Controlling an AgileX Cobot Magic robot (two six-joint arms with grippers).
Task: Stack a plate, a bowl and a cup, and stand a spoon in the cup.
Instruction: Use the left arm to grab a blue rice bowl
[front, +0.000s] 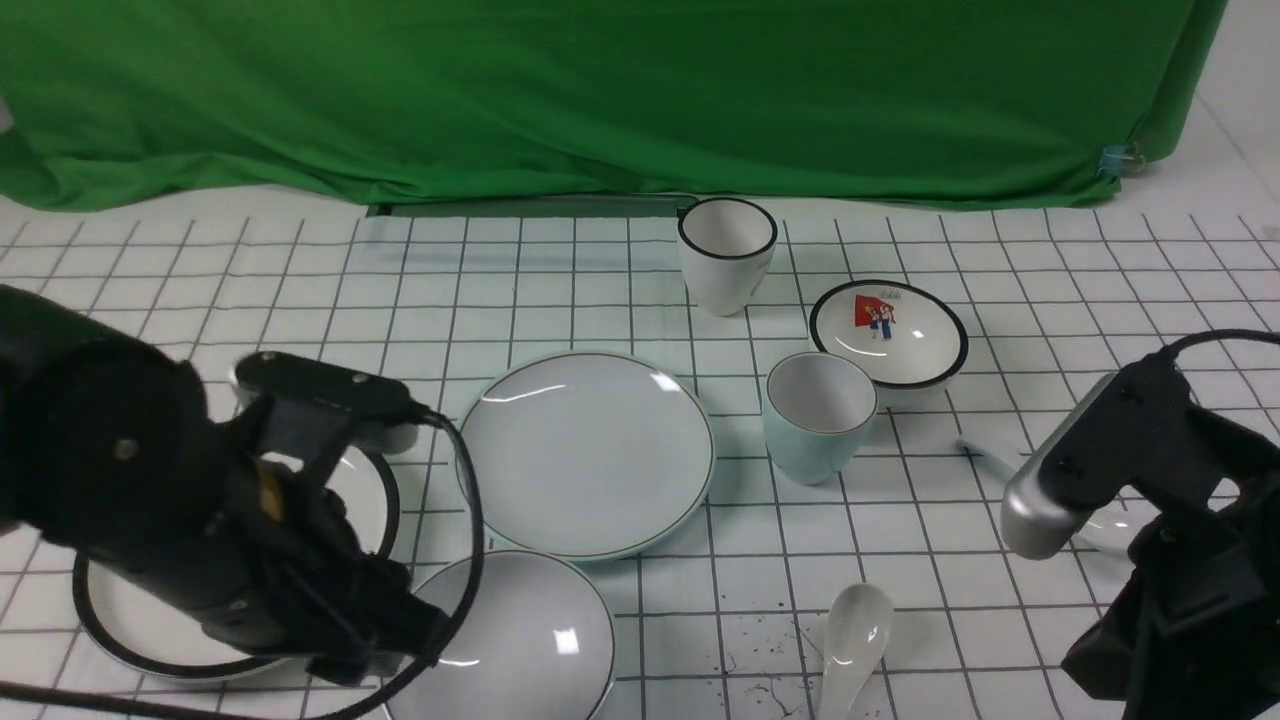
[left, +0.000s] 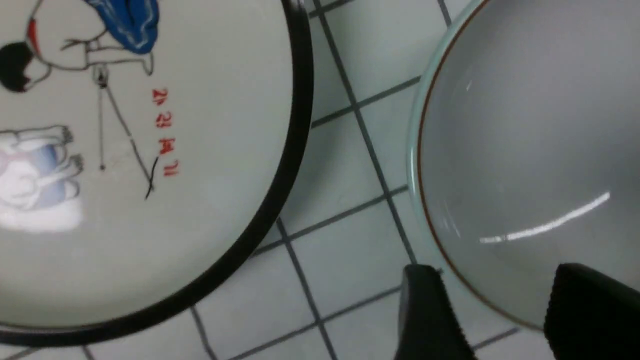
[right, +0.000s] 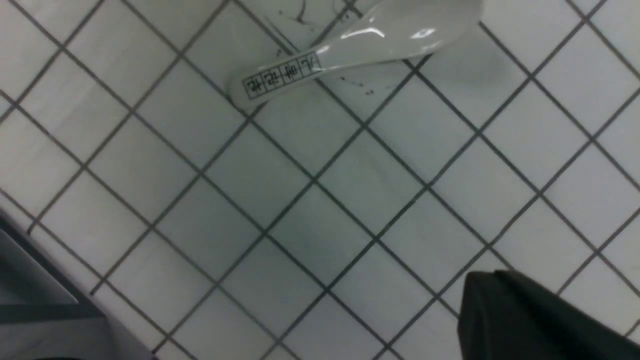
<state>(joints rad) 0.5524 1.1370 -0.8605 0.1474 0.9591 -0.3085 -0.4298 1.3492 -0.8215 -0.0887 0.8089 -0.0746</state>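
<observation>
Work surface: white cloth with a dark grid, and a green fabric backdrop behind it.
Left gripper: low at the near left. Its fingers stand apart, open, one over the cloth and one over the inside of the task bowl, with the bowl's rim between them. No contact with the rim can be confirmed.
Cartoon plate: white round plate with a black rim and cartoon figures, far left, largely hidden by the left arm.
Bowl: plain pale grey-blue glossy bowl with a thin dark rim line, near edge, just beside the cartoon plate and resting on the cloth.
Plate: plain pale blue-green round plate with a thin dark rim line, centre, just behind the bowl, nothing on it.
Black-rimmed cup: white cup with a black rim, upright, near the backdrop.
Cup: small handleless pale blue-green cup with a whitish inside, upright on the cloth, just right of the plate.
Printed spoon: white ceramic spoon with printed characters on its handle, near edge, right of the bowl.
Picture bowl: small white black-rimmed bowl with a red picture, just behind the cup.
Spoon: glossy white ceramic soup spoon with a slender handle, flat on the cloth right of the cup, scoop end hidden behind the right arm.
Right gripper: far right, above bare cloth, fingers closed, holding nothing.
</observation>
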